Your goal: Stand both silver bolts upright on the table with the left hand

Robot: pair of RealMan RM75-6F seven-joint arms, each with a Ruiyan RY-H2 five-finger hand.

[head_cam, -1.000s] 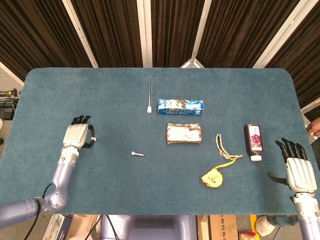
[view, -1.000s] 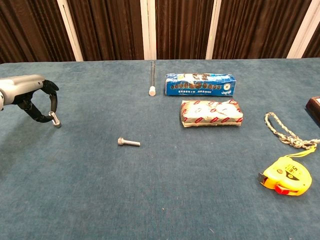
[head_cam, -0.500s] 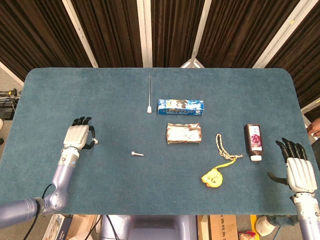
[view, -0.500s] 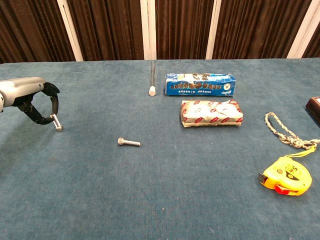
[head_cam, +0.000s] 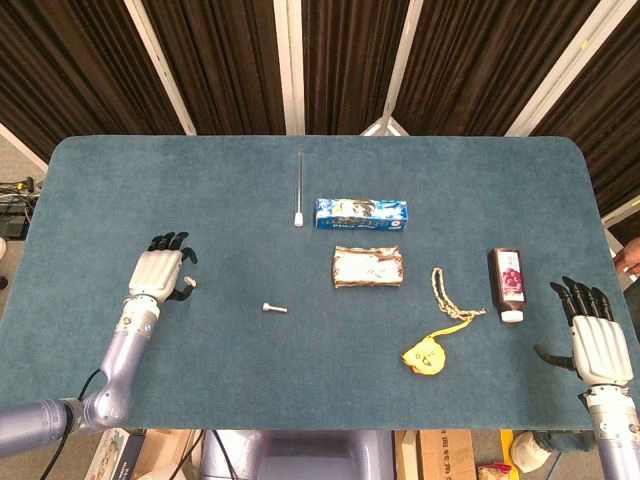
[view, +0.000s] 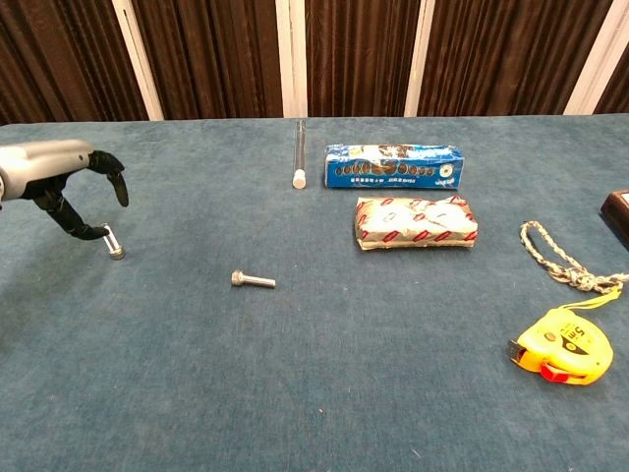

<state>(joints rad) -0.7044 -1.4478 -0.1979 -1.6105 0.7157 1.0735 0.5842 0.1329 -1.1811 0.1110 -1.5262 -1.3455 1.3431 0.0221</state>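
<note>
At the left of the blue surface (view: pixel 324 374) the left hand (head_cam: pixel 158 272) hovers low beside a bolt (view: pixel 114 243), which stands tilted with its head on the cloth; in the chest view the thumb tip touches the bolt's upper end while the other fingers (view: pixel 110 173) are lifted and spread above it, so nothing is clamped. From the head view the same bolt (head_cam: pixel 190 283) shows as a pale dot just right of the hand. Well apart from it, nearer the middle, the second bolt (view: pixel 253 280) lies flat on its side, head to the left. Farther back a thin rod (view: pixel 299 154) with a white tip lies pointing away from the robot, and just right of it rests a blue box (view: pixel 394 166). Right in front of the box sits a wrapped packet (view: pixel 416 221) with red print. Toward the right lies a knotted cord (view: pixel 562 259), one end reaching a yellow tape measure (view: pixel 561 344) near the front. Beyond the cord, in the head view, a dark bottle (head_cam: pixel 507 283) lies with its white cap toward the robot. At the far right edge the right hand (head_cam: pixel 598 342) hangs palm down with fingers straight and apart, holding nothing.
</note>
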